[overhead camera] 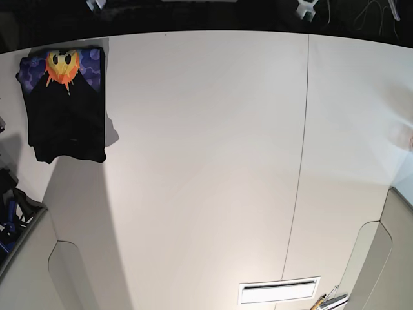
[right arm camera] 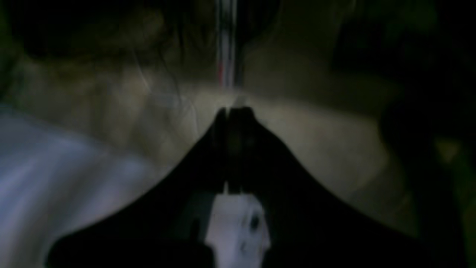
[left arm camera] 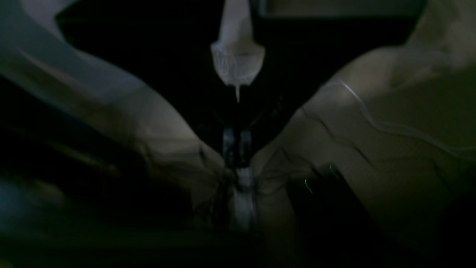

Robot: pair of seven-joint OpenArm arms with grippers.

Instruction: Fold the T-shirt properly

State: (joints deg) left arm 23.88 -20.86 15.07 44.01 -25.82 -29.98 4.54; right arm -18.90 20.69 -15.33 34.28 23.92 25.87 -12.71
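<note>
Base overhead; wrist views close, dark

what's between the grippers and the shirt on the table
Nothing visible. In the base view the folded T-shirt lies alone at the far corner of the white table, and the surface around it is bare. Neither gripper shows in that view, and the wrist views are too dark and blurred to place them relative to the shirt.
</note>
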